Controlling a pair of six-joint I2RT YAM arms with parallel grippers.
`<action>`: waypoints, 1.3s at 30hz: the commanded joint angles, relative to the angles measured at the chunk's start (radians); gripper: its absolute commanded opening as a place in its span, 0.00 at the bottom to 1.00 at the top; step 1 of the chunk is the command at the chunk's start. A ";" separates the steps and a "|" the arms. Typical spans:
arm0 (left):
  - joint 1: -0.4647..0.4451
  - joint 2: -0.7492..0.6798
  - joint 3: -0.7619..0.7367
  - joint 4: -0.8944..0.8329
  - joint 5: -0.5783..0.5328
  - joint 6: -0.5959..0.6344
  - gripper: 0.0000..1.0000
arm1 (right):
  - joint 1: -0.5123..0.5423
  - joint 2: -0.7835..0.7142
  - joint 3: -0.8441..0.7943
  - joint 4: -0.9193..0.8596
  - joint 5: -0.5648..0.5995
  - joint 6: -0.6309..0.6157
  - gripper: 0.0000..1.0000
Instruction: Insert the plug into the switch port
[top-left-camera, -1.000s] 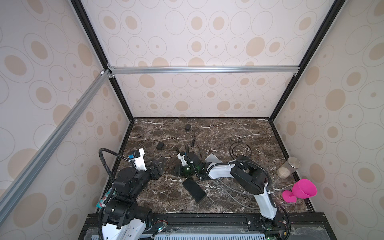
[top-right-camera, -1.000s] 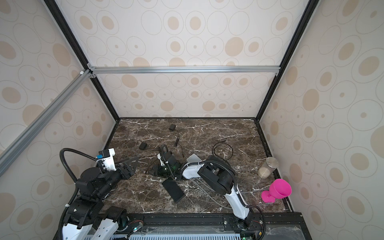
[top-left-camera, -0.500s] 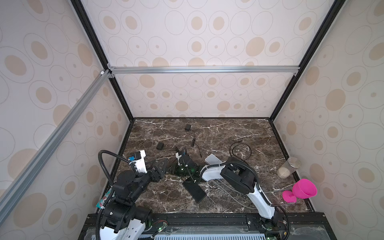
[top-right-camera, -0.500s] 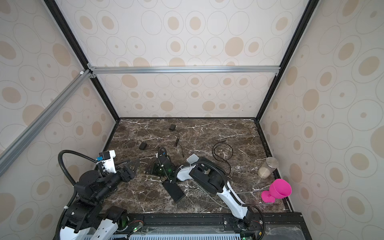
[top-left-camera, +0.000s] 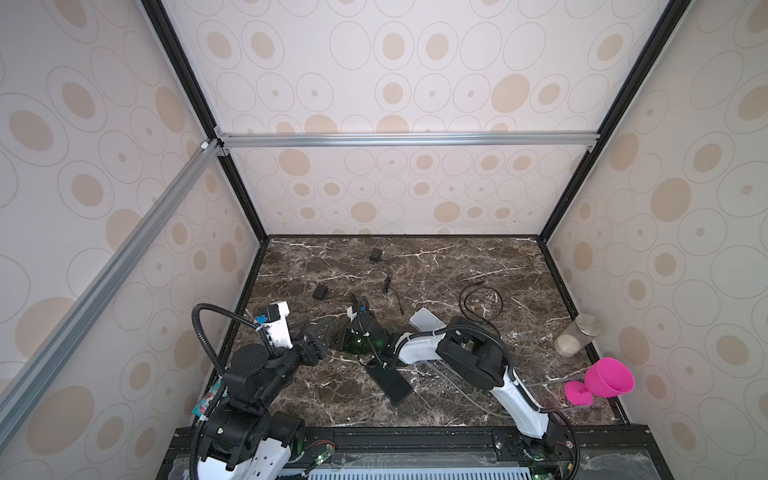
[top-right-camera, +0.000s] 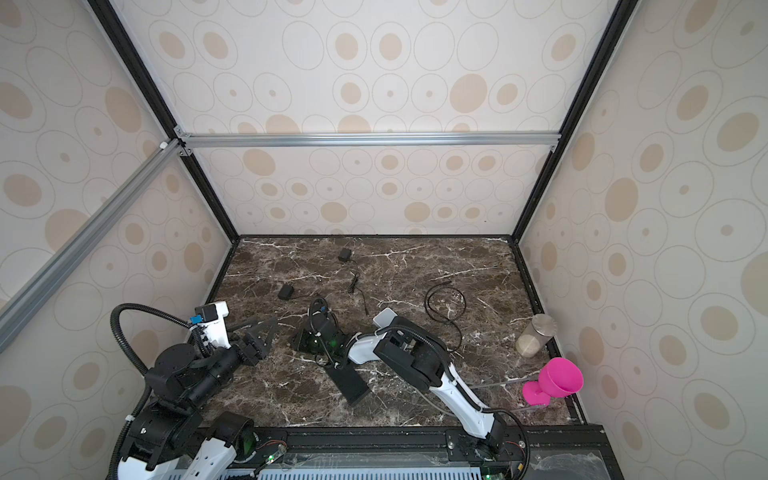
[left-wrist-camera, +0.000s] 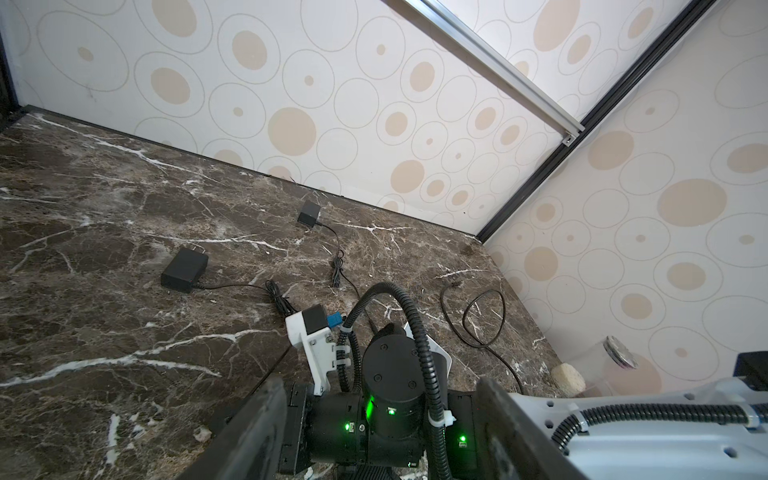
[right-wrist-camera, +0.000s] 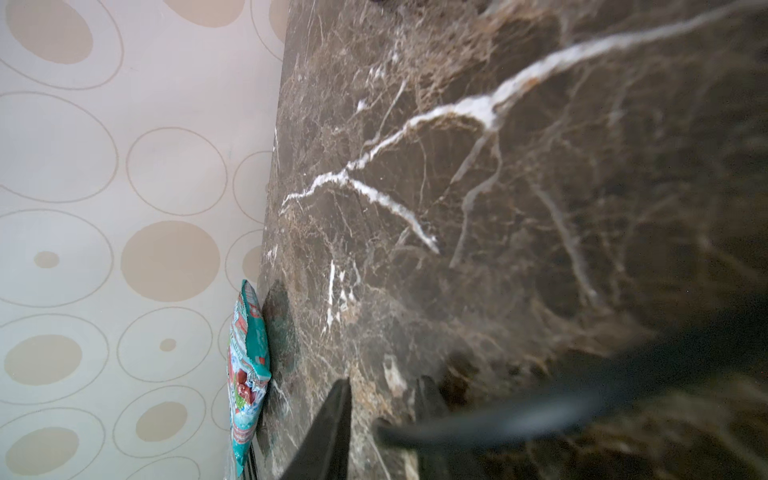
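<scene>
**Step in hand (our judgement): securing the cable end that carries the plug.**

The right gripper (top-left-camera: 342, 338) reaches across to left of centre, low over the marble table (top-left-camera: 457, 257). In the right wrist view a blurred black cable (right-wrist-camera: 498, 419) crosses at its fingers (right-wrist-camera: 334, 424). We cannot tell whether the jaws clamp it, nor can we pick out the plug itself.

The left gripper (top-left-camera: 316, 331) stands just left of the right one, jaws wide apart and empty. The black flat box (top-left-camera: 388, 380), which we take for the switch, lies near both, on the near side.

We verify a firm hold close behind the plug. We then square it to the port before pushing, with the left gripper bracing the box.
</scene>
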 joint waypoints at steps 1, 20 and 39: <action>-0.008 -0.007 0.008 -0.006 -0.006 0.021 0.72 | -0.001 0.018 0.023 -0.020 0.022 -0.006 0.29; -0.007 0.057 -0.004 0.011 -0.023 0.034 0.79 | -0.084 -0.205 -0.157 -0.086 -0.063 -0.146 0.04; -0.314 0.589 -0.139 0.305 -0.050 -0.220 0.75 | -0.433 -0.707 -0.602 -0.301 -0.357 -0.387 0.00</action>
